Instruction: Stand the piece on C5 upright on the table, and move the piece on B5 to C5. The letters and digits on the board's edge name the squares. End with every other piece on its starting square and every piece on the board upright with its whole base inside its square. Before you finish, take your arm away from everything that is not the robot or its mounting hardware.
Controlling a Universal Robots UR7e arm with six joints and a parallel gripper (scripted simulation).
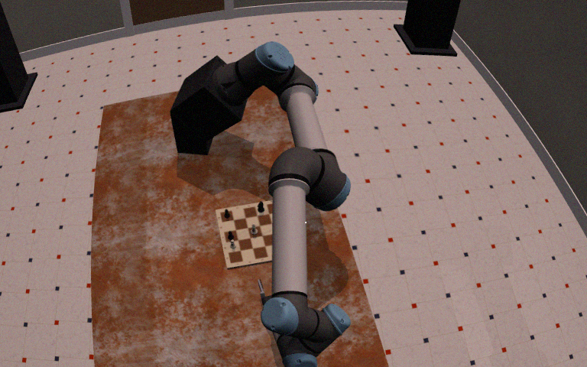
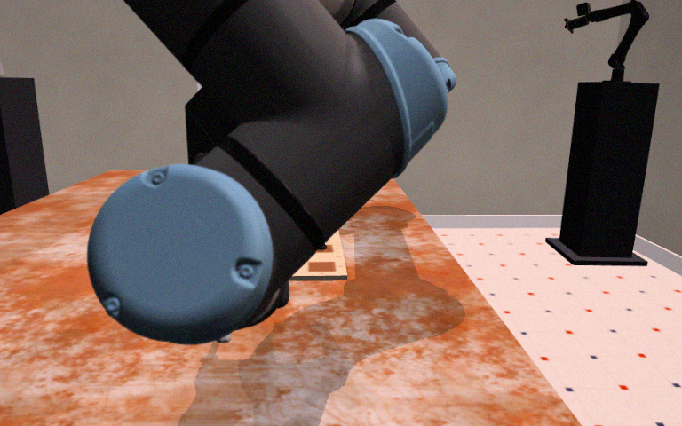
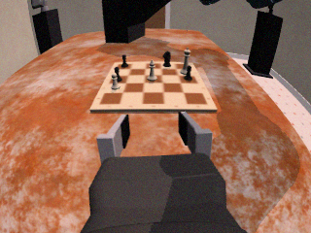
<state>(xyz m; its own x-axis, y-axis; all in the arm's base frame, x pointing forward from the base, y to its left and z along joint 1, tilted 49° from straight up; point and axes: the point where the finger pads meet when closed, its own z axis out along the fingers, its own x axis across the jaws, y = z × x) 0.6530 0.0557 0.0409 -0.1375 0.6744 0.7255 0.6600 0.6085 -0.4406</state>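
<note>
A small chessboard (image 1: 237, 257) (image 3: 154, 99) (image 2: 321, 272) lies on the rust-orange table (image 1: 147, 194) (image 3: 46, 155) (image 2: 442, 361). Several upright pieces stand on it in the wrist view: a black pawn (image 3: 124, 60), a pale piece (image 3: 152, 70), a dark piece (image 3: 166, 58), a tall pale piece (image 3: 187, 60) with a dark piece (image 3: 189, 73) before it, and a pale pawn (image 3: 115, 82) beside a black pawn (image 3: 119, 73). The square labels are too small to read. My gripper (image 3: 154, 123) (image 1: 261, 290) is open and empty, low over the table just short of the board's near edge, pointing at it.
My forearm (image 1: 289, 241) hides the board's right side in the top view, and the wrist joint (image 2: 180, 251) blocks most of the exterior view. The arm's black base block (image 1: 203, 112) (image 3: 132, 7) stands behind the board. Black pillars (image 1: 428, 25) (image 2: 606, 170) stand on the floor.
</note>
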